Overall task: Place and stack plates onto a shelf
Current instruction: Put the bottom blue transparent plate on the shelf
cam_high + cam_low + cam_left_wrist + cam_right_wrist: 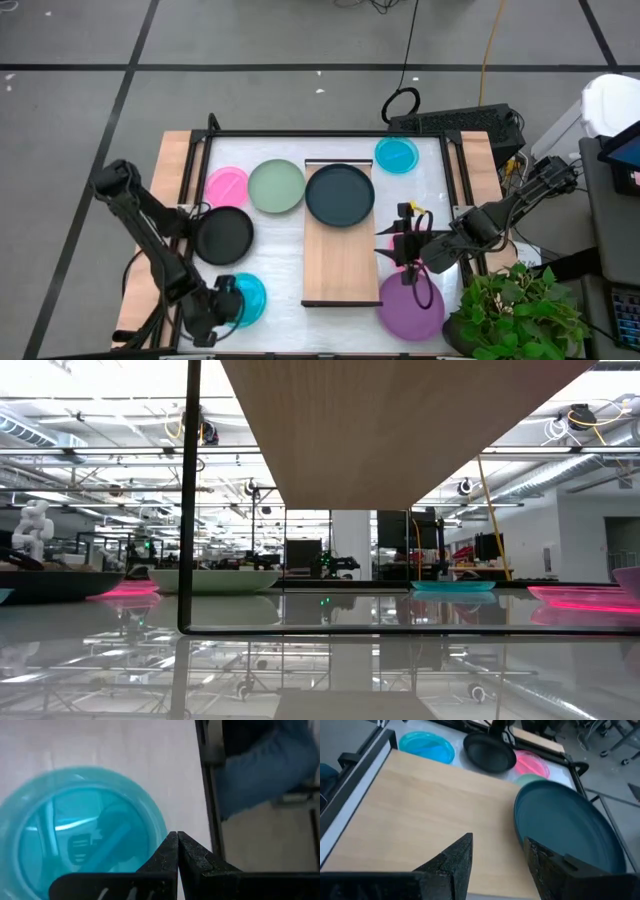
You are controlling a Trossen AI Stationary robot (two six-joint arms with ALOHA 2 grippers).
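1. Shelf: long light-wood board at mid-worktop. One dark teal plate already lies on its far end; the near part is bare.
2. Plates off the shelf: pink plate and sage-green plate side by side at the far left; black plate nearer the left arm; a cyan plate at the far right; a second cyan plate near the left corner; a second pink plate under the right gripper; purple plate at the near right, beside a potted plant.
3. Left gripper: at the near-left corner, by the second cyan plate's edge; fingers pressed together, holding nothing.
4. Right gripper: just right of the shelf, pointing across the board toward the dark teal plate; fingers part open, nothing between them.
5. Step in hand, as judged: fetching a next plate for the stack. The second pink one lies closest to the right gripper. Advice: take it by the rim, keep it level, lower it centred on the dark teal plate.
6. Brands, labels, writing: none legible in any view.
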